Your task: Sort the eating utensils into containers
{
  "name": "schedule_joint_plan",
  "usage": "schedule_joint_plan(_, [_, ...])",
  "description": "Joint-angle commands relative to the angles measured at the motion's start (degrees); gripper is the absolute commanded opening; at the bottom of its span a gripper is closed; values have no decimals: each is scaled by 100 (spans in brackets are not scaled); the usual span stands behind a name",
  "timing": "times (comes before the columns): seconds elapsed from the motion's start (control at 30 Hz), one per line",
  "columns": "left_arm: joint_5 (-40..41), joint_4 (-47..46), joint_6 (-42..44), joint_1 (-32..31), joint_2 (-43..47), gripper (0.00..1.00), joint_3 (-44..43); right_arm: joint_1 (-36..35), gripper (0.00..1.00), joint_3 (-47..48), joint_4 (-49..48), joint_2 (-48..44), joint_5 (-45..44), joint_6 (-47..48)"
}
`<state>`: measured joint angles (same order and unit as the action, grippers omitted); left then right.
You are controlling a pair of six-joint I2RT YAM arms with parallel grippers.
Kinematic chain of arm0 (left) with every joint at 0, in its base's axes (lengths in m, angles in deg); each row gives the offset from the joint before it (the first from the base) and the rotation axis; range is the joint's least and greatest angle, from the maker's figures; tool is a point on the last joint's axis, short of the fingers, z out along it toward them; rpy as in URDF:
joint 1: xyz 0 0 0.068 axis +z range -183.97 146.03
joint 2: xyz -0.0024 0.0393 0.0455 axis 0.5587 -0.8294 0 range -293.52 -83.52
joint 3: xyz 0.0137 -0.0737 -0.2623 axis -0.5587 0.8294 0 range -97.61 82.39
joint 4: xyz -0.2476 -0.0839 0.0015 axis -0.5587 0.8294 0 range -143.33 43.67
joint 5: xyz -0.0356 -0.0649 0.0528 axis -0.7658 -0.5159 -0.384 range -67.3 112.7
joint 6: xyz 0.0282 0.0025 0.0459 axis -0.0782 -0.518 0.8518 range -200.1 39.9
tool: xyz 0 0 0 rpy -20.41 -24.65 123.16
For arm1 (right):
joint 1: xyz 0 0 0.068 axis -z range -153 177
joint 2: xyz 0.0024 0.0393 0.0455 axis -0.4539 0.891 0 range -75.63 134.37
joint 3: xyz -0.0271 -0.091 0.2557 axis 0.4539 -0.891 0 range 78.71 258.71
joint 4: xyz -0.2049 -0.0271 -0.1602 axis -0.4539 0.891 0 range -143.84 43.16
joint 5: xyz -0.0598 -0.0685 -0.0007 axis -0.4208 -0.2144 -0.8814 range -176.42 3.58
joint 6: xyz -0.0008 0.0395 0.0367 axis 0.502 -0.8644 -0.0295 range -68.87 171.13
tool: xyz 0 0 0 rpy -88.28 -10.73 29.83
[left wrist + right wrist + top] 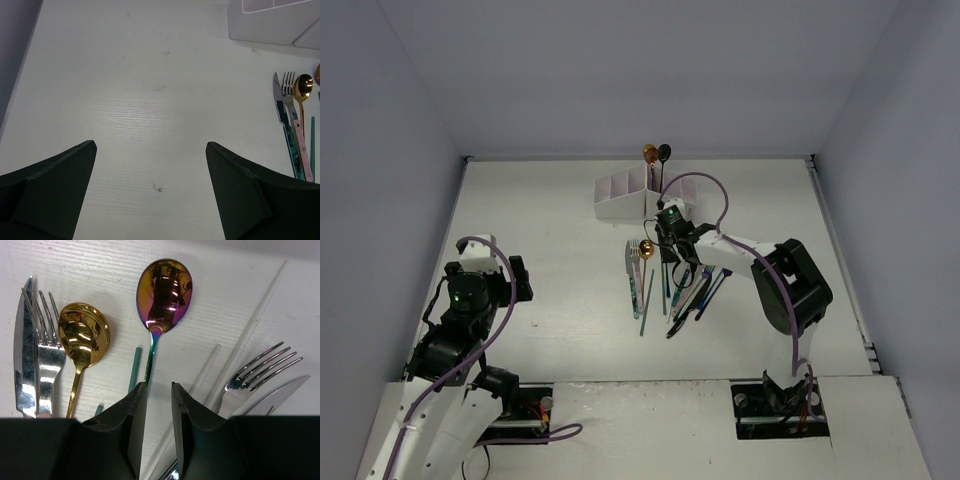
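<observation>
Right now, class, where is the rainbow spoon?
Right wrist view: the rainbow spoon lies on the table just ahead of the right gripper, gold spoon to its left, a fork to its right.

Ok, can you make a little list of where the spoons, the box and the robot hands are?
white box: far side of table, copper spoon and black spoon standing in its right end
loose utensils: lying on table in front of box
left gripper: fingers wide open, holding nothing
right gripper: fingers slightly apart, over rainbow spoon handle
</observation>
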<state>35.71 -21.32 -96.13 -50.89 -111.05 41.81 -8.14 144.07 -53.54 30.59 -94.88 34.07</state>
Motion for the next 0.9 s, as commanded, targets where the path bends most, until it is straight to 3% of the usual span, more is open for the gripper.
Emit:
schedule_joint_plan(0.0, [-53, -388, 74, -21, -116, 90, -56, 51, 23, 82, -83, -295, -79, 14])
schedule_joint_plan(0.87, [-52, -397, 74, -21, -130, 90, -56, 165, 20, 671, -91, 502, 19, -473])
